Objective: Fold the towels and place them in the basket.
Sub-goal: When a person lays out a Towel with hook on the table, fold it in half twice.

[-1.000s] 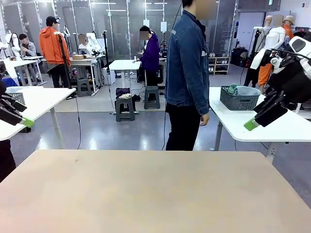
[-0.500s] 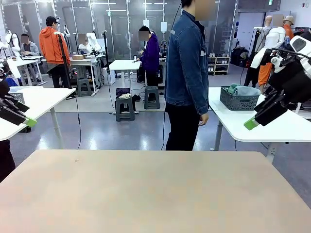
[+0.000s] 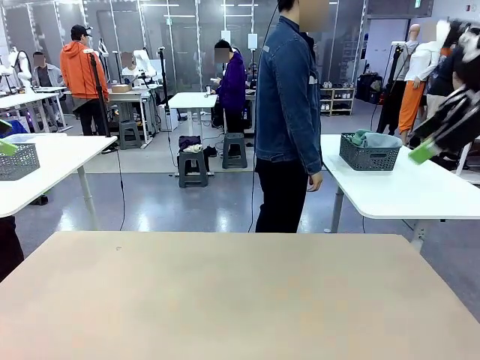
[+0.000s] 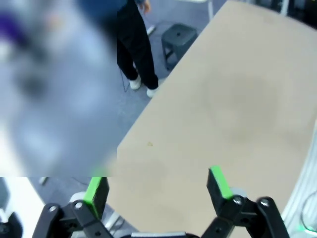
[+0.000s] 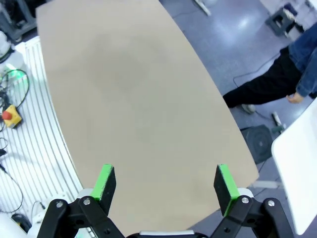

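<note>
The basket (image 3: 367, 157), dark grey with lattice walls, stands on a white table (image 3: 405, 191) behind and to the right of mine. A mint green towel (image 3: 360, 137) and a pale one (image 3: 384, 140) lie in it. My right gripper (image 3: 424, 150) hangs high at the right edge, blurred; in its wrist view the right gripper (image 5: 165, 182) is open and holds nothing, over the bare tan table (image 5: 129, 99). A green pad of my left gripper (image 3: 6, 147) peeks in at the left edge. The left gripper (image 4: 157, 183) is open with nothing between its fingers, above the table's corner (image 4: 237, 109).
A person in a denim jacket (image 3: 289, 97) stands at the far edge of the tan table (image 3: 225, 292), side on. A second lattice basket (image 3: 18, 160) sits on a white table at the left. Stools and other people are farther back.
Both arms have swung up and outward: the right gripper rose toward the upper right, the left one slid almost off the left edge. Both jaws stayed open.
</note>
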Robot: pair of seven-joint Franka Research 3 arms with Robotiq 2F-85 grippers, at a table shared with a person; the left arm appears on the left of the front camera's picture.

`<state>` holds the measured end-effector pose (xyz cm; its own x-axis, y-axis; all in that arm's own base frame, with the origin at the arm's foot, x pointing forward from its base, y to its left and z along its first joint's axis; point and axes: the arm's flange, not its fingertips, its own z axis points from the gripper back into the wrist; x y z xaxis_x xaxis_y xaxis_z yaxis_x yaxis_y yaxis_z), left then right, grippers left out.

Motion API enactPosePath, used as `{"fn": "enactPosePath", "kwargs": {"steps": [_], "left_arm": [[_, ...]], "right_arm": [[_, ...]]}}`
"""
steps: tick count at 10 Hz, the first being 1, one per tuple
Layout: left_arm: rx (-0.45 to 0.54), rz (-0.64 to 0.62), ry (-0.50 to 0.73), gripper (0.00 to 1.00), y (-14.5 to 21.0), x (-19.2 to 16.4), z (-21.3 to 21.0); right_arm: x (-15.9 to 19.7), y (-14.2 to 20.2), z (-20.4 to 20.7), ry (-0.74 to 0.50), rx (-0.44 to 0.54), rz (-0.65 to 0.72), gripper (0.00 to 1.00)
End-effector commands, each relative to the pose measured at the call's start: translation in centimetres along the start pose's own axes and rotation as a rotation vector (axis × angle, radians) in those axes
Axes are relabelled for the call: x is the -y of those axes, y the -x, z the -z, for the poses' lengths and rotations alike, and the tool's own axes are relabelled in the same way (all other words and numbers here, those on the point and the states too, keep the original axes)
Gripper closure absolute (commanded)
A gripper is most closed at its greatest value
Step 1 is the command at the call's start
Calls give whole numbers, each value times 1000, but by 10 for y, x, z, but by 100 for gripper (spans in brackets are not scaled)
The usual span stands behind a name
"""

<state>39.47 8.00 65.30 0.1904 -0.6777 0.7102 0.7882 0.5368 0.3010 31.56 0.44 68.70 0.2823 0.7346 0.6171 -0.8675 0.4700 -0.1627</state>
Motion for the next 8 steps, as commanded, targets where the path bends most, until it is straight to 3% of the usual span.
{"fn": "enactPosePath", "kwargs": {"steps": [1, 5, 8], "left_arm": [[41, 47, 61, 0, -2, -24, -29], [94, 103, 70, 0, 1, -45, -67], [103, 135, 73, 0, -7, -47, -75]], "right_arm": [[14, -7, -28, -66, 34, -74, 0], [24, -3, -70, -104, 71, -126, 0], [33, 8, -70, -138, 104, -155, 0]]}}
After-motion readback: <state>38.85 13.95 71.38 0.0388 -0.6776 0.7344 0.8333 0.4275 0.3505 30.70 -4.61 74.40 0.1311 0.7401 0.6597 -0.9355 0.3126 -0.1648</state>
